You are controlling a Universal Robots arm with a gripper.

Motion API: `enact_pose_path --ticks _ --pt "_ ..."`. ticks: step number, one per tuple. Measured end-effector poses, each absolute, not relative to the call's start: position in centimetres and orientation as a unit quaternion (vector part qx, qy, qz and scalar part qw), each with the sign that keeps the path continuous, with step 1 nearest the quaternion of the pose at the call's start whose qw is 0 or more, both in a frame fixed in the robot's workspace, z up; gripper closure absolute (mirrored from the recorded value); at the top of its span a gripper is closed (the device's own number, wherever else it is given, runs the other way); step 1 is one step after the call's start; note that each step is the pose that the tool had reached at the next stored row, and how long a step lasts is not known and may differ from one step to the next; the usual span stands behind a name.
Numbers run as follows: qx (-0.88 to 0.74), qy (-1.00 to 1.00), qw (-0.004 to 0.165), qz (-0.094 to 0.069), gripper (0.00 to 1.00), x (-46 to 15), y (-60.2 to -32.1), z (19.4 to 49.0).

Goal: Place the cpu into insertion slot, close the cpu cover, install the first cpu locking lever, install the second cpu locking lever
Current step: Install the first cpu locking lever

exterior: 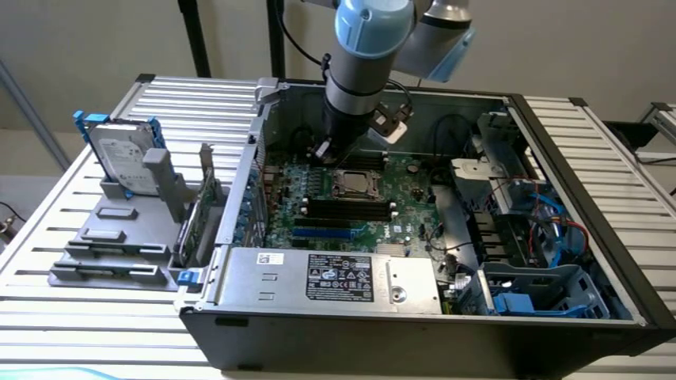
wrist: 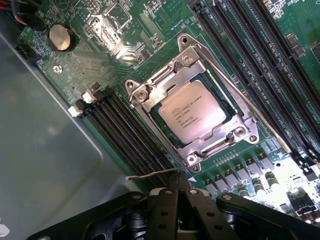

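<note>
The cpu (wrist: pixel 192 111) lies silver face up in the insertion slot (exterior: pixel 350 186), with the cpu cover (wrist: pixel 169 80) folded flat over its edges, a little way beyond the tips of the gripper (wrist: pixel 177 194), whose fingers are pressed together with nothing clearly between them. The wrist view shows a thin lever end (wrist: pixel 151 175) lying just at the fingertips, whether touching I cannot tell, and a second lever rod (wrist: pixel 243 97) running along the far side of the cover, between it and the memory slots (wrist: pixel 250 55). The exterior view shows the gripper (exterior: pixel 325 153) low inside the open computer case (exterior: pixel 423 336), just beside the slot towards the exterior view's left, and a hard drive (exterior: pixel 116 154) standing outside the case
</note>
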State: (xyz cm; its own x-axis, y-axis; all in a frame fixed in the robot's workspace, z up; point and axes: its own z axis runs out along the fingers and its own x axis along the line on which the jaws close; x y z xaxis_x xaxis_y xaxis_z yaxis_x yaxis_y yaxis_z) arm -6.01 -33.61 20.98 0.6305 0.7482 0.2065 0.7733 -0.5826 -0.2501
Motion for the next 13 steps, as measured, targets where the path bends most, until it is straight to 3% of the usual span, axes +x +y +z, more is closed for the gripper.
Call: enact_pose_path --ticks 13 --pt "-0.888 -0.429 0.16 -0.039 0.89 -5.48 -33.34 20.69"
